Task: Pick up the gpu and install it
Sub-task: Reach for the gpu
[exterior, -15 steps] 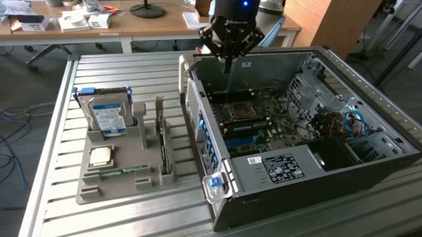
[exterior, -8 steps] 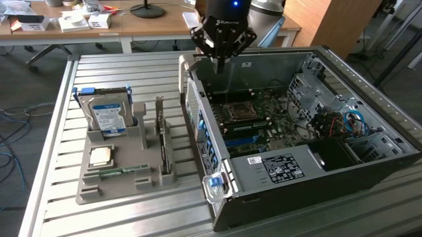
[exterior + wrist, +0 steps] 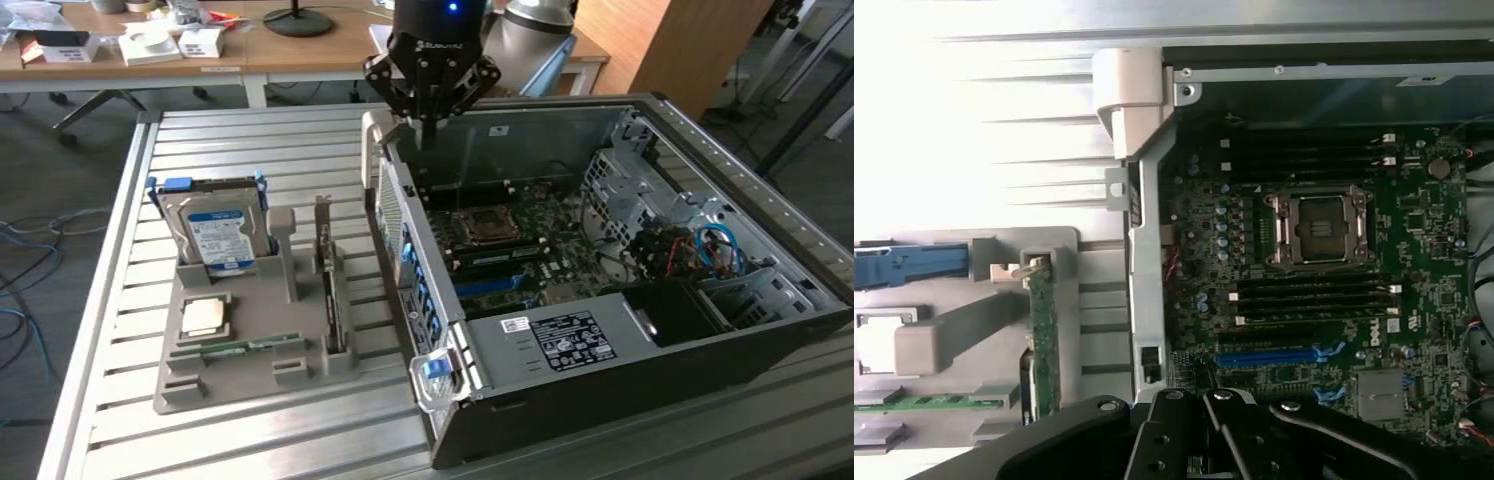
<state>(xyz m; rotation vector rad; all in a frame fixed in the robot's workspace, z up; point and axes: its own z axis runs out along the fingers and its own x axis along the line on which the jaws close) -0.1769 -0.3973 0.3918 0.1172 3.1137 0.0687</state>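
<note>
End effector [image 3: 424,132], pinched closed and empty, hovers above open computer case [image 3: 601,410]; gpu [image 3: 328,292] stands in grey holder [image 3: 200,385].

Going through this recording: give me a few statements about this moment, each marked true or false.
1. The gpu stands upright in the gray holder beside the computer case. True.
2. The gripper holds the gpu. False: it is shut on nothing, above the case's edge.
3. The hard drive lies inside the case. False: it stands in the holder.
4. The case is open, showing the motherboard. True.
</note>
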